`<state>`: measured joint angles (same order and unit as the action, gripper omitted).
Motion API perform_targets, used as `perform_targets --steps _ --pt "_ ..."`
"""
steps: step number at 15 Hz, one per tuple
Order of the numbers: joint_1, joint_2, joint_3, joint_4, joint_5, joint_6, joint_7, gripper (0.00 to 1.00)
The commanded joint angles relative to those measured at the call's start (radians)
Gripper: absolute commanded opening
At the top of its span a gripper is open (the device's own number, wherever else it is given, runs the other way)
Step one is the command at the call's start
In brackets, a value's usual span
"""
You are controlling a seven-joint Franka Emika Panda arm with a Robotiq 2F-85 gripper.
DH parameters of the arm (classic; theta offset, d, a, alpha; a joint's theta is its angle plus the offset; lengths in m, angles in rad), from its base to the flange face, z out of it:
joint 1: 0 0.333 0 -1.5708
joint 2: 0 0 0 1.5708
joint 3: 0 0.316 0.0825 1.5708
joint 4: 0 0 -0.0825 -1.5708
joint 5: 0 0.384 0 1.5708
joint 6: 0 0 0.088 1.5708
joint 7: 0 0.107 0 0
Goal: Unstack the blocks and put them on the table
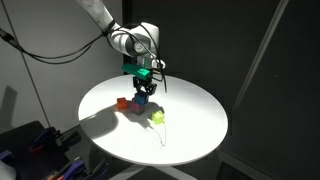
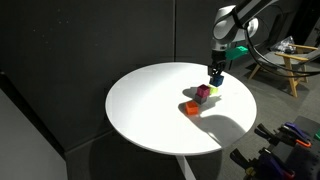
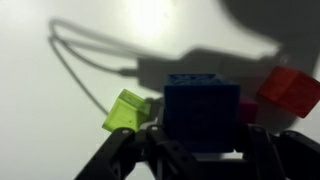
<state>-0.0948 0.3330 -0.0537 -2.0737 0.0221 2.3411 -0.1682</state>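
In the wrist view a blue block [image 3: 200, 105] fills the space between my black fingers [image 3: 128, 158], and my gripper [image 3: 200, 138] is shut on its two sides. A sliver of a magenta block [image 3: 248, 110] peeks out behind its right edge; whether they touch I cannot tell. A yellow-green block [image 3: 127, 110] lies on the white table [image 3: 40, 120] just left of the blue one. In both exterior views my gripper [image 1: 143, 90] [image 2: 215, 78] hangs over the small cluster, with the magenta block [image 2: 203, 93] and the yellow-green block [image 1: 157, 116] below it.
An orange cube [image 3: 290, 90] [image 1: 122, 102] [image 2: 191, 107] sits on the table [image 1: 190, 135] beside the cluster. The thin shadow of my arm's cable [image 3: 85, 70] curves across the tabletop. Dark curtains ring the round table [image 2: 140, 100], and a chair [image 2: 290, 65] stands beyond it.
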Motion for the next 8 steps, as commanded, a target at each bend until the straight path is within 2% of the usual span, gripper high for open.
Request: perform_targets --steps 1,8 --pt "-0.024 -0.008 0.001 -0.034 -0.003 0.033 -0.048 0.31" --pt "-0.048 0.039 -0.001 -0.039 -0.002 0.062 -0.074 0.31"
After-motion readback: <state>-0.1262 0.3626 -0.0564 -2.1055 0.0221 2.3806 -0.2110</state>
